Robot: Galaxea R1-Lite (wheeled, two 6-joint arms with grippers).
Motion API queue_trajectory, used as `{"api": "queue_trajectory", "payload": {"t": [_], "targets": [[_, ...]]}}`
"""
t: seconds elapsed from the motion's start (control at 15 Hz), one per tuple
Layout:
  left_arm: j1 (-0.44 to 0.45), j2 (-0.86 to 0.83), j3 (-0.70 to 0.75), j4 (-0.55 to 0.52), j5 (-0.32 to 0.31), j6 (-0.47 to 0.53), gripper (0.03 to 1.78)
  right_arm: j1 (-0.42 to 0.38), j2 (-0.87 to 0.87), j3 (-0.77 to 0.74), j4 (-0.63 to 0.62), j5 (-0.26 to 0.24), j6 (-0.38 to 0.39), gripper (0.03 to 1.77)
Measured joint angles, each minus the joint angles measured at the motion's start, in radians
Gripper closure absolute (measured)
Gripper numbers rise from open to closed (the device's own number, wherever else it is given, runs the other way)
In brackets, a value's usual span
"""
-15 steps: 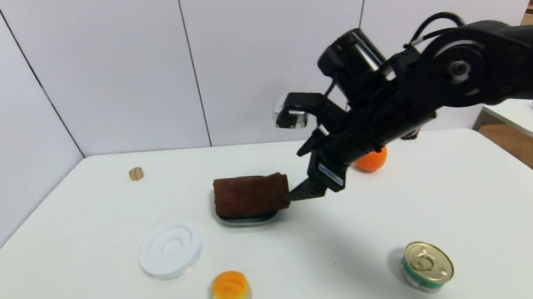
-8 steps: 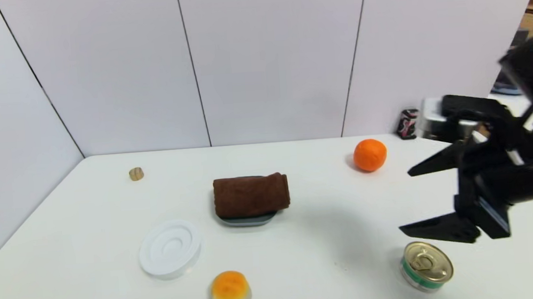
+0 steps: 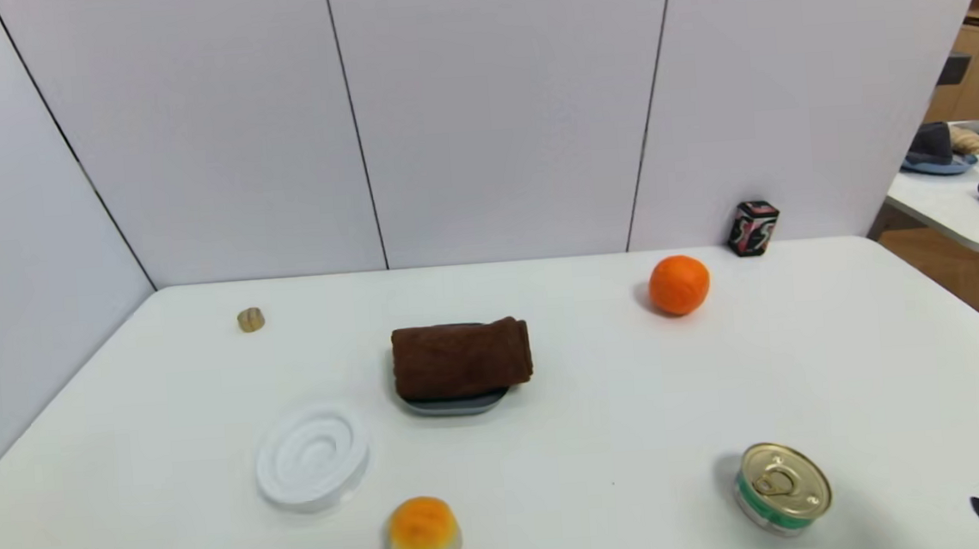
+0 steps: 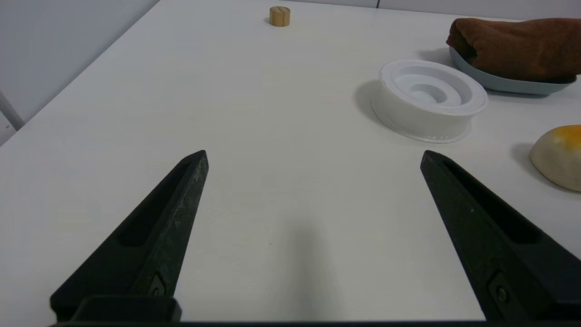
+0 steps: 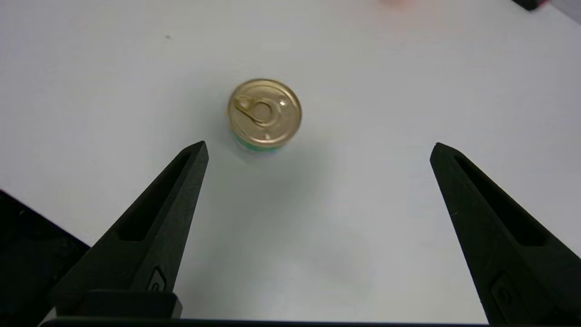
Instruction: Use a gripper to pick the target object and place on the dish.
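The right gripper (image 5: 317, 150) left the brown towel (image 3: 461, 358) on the dish (image 3: 455, 404), withdrew almost out of the head view

Towel roll (image 3: 461, 359) lying on the dish (image 3: 455, 404) mid-desk (image 3: 603, 421). Ridged disc (image 3: 312, 453) left of the dish and nearer; bun (image 3: 423, 537) nearer still. Wooden peg (image 3: 250, 320) left of the dish, farther back. Fruit (image 3: 679, 284) right of the dish; small box (image 3: 752, 227) behind that. Tin (image 3: 782, 487) right of the dish, near the front.
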Motion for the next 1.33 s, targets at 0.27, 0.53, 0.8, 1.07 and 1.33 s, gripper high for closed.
{"api": "queue_trajectory", "payload": {"t": [0.27,0.53,0.8,1.07,1.33], "targets": [[0.000,0.000,0.000,0.000,0.000,0.000,0.12,-0.139,-0.230,0.159,-0.075,-0.078,0.072,0.11],[0.000,0.000,0.000,0.000,0.000,0.000,0.12,-0.192,-0.425,0.324,-0.247,-0.081,0.182,0.11],[0.000,0.000,0.000,0.000,0.000,0.000,0.12,-0.214,-0.533,0.449,-0.351,-0.088,0.272,0.11],[0.000,0.000,0.000,0.000,0.000,-0.001,0.12,-0.194,-0.653,0.551,-0.372,-0.096,0.289,0.10],[0.000,0.000,0.000,0.000,0.000,0.000,0.12,-0.187,-0.759,0.649,-0.385,-0.101,0.253,0.10]]}}
